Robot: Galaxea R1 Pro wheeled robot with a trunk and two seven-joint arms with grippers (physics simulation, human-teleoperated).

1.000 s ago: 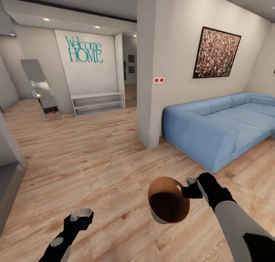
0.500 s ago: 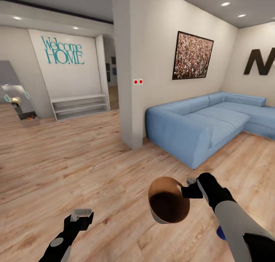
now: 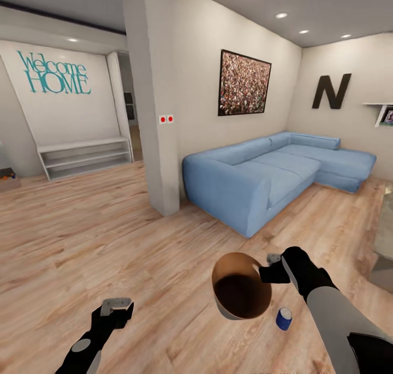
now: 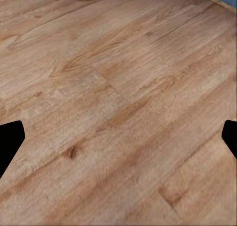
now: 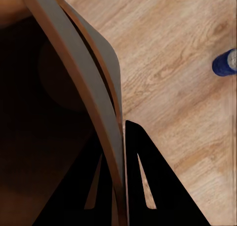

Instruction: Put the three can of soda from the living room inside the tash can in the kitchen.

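Note:
The tash can [image 3: 233, 262], a round brown bin with a dark inside, hangs tilted above the plank floor with its mouth toward the camera. My right gripper [image 3: 271, 268] is shut on its rim. In the right wrist view the bin's wall [image 5: 74, 72] runs between the two dark fingers of the right gripper [image 5: 114, 137]. My left gripper [image 3: 115, 304] hovers low over bare floor, open and holding nothing; the left wrist view has the left gripper [image 4: 118, 137] with its tips far apart over the planks. A can of soda is in view.
A small blue can [image 3: 283, 318] with a grey top stands on the floor just under my right forearm, also the blue can [image 5: 224, 63]. A blue corner sofa [image 3: 262, 172] lies ahead right, a white pillar [image 3: 153, 117] ahead, a low shelf [image 3: 84, 158] far left, a grey table edge [image 3: 385, 243] at right.
The camera has turned right, so the room slid left across the picture. The blue can came into view. Both arms and the held bin keep their places relative to the camera.

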